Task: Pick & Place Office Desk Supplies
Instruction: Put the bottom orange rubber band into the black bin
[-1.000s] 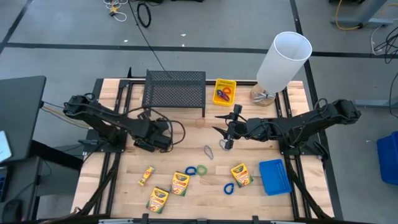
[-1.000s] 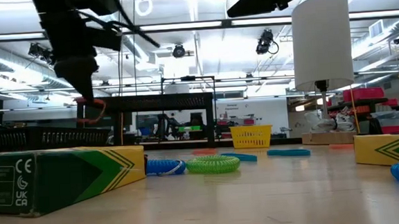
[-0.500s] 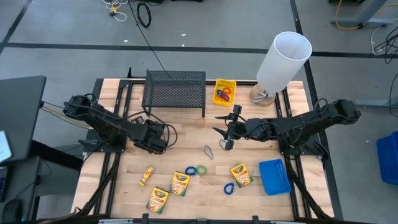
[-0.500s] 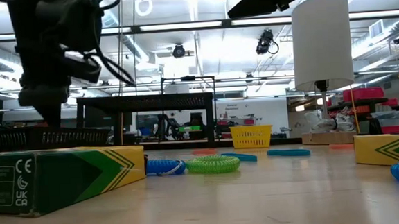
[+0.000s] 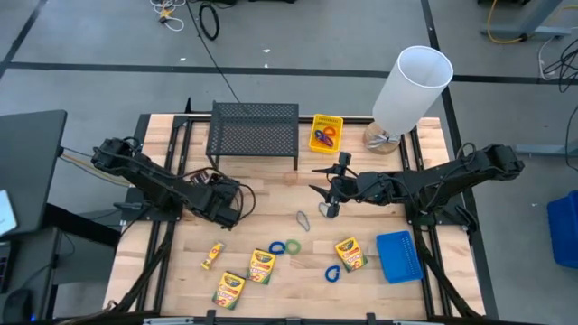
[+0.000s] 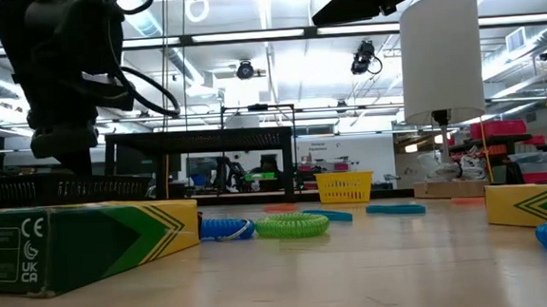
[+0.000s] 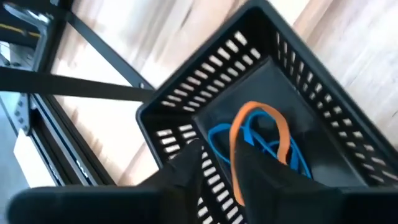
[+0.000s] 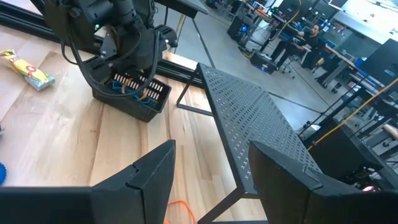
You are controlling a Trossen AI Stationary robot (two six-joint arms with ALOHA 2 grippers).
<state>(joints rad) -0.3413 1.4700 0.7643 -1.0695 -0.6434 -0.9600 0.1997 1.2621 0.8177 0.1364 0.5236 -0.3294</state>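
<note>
A black bin (image 7: 186,93) stands at the table's left; blue loops (image 7: 273,149) and an orange loop (image 7: 258,118) lie in it. My left gripper (image 7: 217,168) reaches down into that bin (image 8: 134,93), its fingers a little apart. My right gripper (image 5: 327,194) hangs open above the table's middle with nothing between its fingers. Crayon boxes (image 5: 262,265) (image 5: 229,289) (image 5: 349,254) lie near the front edge. With them lie a green loop (image 5: 293,246), a blue loop (image 5: 333,273) and a grey loop (image 5: 302,219). My left gripper comes at the bin from above, slanting down. The orange loop's near end (image 7: 236,177) runs up between the parted fingers, along the inner side of one finger (image 7: 267,180). I cannot tell whether it is pinched. The loop's far part rests on the blue loops.
A black wire-mesh rack (image 5: 255,131) stands at the back, with a yellow bin (image 5: 326,133) holding loops to its right. A tall white cylinder (image 5: 411,88) stands at the back right. A blue bin (image 5: 399,255) sits at the front right. Another orange loop (image 8: 177,208) lies near the rack's leg.
My left gripper has come down with the orange loop, from beside the rack's top into the black bin, and has shifted a little toward the table's left edge. The loop hung in the air before and now lies partly on the blue loops.
</note>
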